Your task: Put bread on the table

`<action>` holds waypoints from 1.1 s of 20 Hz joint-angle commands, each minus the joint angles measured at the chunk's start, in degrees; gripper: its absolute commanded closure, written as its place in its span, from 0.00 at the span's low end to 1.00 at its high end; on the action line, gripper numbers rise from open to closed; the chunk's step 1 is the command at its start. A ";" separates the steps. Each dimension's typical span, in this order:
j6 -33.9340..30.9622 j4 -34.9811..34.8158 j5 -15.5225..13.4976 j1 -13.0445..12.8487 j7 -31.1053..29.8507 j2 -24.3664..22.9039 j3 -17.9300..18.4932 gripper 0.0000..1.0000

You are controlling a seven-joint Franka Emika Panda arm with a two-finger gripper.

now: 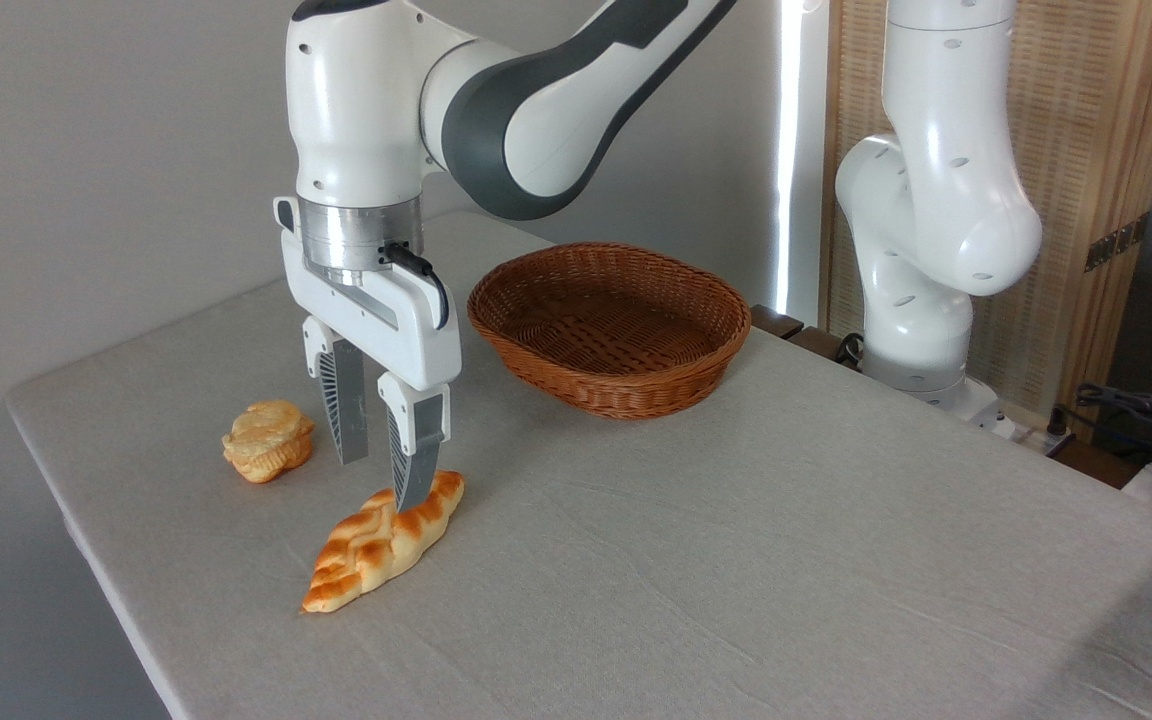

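Observation:
The bread (pixel 381 542), a long braided golden-brown loaf, lies flat on the grey cloth of the table (pixel 696 560) near its front left edge. My gripper (pixel 381 480) hangs just above the loaf's far end with its fingers spread apart. The right fingertip (pixel 409 490) overlaps the loaf's upper end in the picture, and the left fingertip (pixel 348 450) stands behind it. Nothing is held between the fingers.
A small round layered pastry (pixel 268 440) sits on the cloth left of the gripper. A brown oval wicker basket (pixel 609 325) stands empty behind, to the right. The arm's white base (pixel 921 330) is at the table's far right edge.

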 commanded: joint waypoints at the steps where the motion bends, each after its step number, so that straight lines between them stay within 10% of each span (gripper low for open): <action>1: -5.96 3.56 0.87 1.25 -0.02 -0.28 -0.57 0.00; 4: -10.89 8.56 0.26 3.01 0.15 -0.28 -0.74 0.00; 9: -17.74 13.40 0.25 13.29 -0.11 -0.45 -13.38 0.00; 14: -29.79 20.00 -0.27 15.75 1.03 -0.28 -14.37 0.00; 22: -31.73 21.85 -2.12 20.68 3.66 -0.19 -15.42 0.00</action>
